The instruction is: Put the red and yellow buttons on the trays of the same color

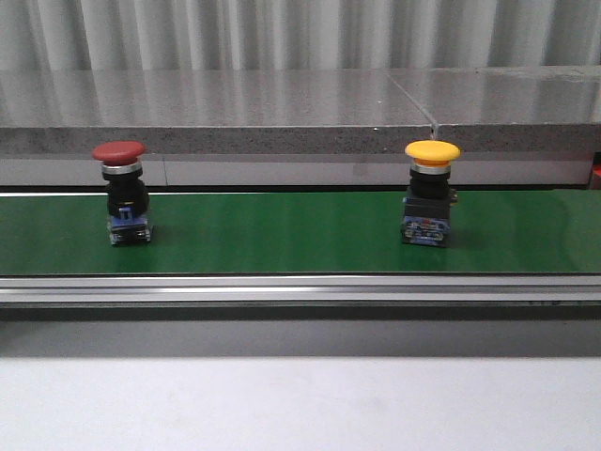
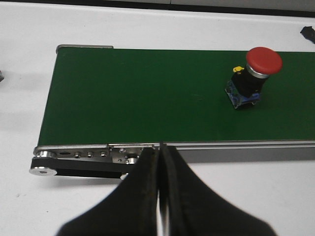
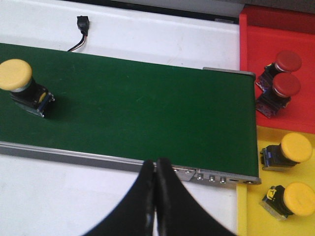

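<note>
A red button (image 1: 119, 150) stands upright on the left of the green belt (image 1: 282, 230); a yellow button (image 1: 432, 152) stands on the belt's right part. In the left wrist view the red button (image 2: 264, 61) sits well beyond my shut left gripper (image 2: 160, 150), which hovers over the belt's near rail. In the right wrist view the yellow button (image 3: 15, 74) stands far from my shut right gripper (image 3: 155, 164). A red tray (image 3: 280, 59) holds two red buttons (image 3: 286, 84). A yellow tray (image 3: 248, 211) holds two yellow buttons (image 3: 295, 147). Both grippers hold nothing.
The belt's metal rail (image 1: 300, 288) runs along its near side, with white tabletop (image 1: 300, 404) in front. A grey stone ledge (image 1: 300, 113) rises behind the belt. A black cable connector (image 3: 81, 24) lies on the table beyond the belt.
</note>
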### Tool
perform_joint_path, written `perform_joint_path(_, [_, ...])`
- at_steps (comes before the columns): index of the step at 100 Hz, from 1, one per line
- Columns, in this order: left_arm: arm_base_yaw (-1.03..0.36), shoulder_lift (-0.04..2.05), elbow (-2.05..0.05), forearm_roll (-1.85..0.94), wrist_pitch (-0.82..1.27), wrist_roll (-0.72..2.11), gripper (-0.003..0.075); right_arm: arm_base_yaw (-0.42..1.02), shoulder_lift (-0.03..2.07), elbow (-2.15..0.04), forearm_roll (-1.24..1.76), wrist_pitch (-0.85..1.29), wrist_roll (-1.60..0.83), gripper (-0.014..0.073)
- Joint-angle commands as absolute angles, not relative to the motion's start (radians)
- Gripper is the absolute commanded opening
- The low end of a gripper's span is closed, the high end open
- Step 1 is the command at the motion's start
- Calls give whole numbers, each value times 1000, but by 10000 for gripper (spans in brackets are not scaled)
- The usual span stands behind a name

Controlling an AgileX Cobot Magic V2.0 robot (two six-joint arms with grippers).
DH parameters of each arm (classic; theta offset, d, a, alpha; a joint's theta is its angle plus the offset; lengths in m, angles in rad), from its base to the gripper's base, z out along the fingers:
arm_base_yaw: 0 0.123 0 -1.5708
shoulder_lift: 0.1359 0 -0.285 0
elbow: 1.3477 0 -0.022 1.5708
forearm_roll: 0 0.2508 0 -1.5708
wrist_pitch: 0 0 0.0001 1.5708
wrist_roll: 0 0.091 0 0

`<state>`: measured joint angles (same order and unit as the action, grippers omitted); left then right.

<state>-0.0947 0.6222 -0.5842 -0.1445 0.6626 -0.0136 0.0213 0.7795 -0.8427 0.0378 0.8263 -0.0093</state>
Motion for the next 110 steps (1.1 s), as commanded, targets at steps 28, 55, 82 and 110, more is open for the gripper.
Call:
perform_joint_path(28, [-104, 624, -609, -160, 600, -13, -20, 20, 1093, -1098, 45, 921, -19, 117])
perform_joint_path(55, [-104, 624, -609, -160, 600, -13, -20, 89, 1253, -1234, 53, 978, -19, 638])
perform_joint_path(82, [-104, 624, -609, -160, 600, -13, -20, 175, 1400, -1400, 87, 1107, -19, 646])
perform_joint_path(110, [-104, 624, -609, -160, 600, -13, -20, 190, 1518, -1434, 106, 1150, -13, 646])
